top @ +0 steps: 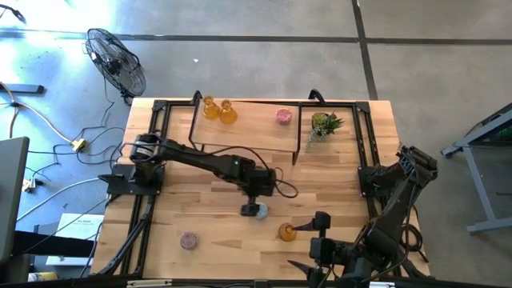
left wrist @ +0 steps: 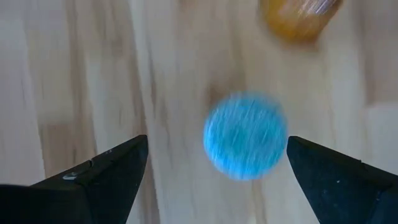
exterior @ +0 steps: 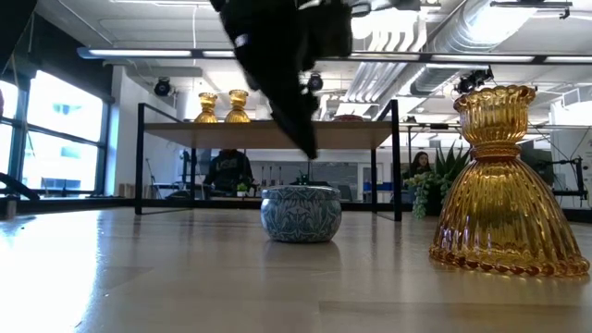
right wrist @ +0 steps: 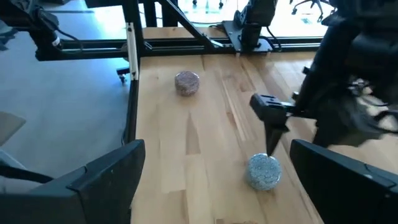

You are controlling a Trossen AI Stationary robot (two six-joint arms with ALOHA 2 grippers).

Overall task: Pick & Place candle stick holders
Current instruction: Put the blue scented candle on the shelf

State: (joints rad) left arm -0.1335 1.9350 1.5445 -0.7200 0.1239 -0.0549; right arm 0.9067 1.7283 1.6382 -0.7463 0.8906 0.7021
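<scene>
The wooden surface (top: 216, 240) carried a black-framed raised shelf (top: 248, 128) along its far side. From the left, the left arm (top: 200, 160) stretched across to the middle, while the right arm (top: 392, 208) waited folded at the near right corner, its right gripper (top: 308, 272) high at the near edge with fingers spread and nothing between them. The left gripper (left wrist: 217, 165) hung directly above the blue-grey holder (top: 258, 210), fingers released wide to either side of it and not touching it. That squat round holder stood on the open surface near the centre. Just to its right, closer to the near edge, stood one amber holder (top: 286, 232), upright. Two more amber holders (top: 218, 110) stood side by side on the shelf's left end, with the pink holder (top: 283, 116) further right on the same shelf. A small green potted plant (top: 324, 126) stood beside the shelf's right end. The mauve holder (top: 189, 240) sat alone toward the near left of the surface.
</scene>
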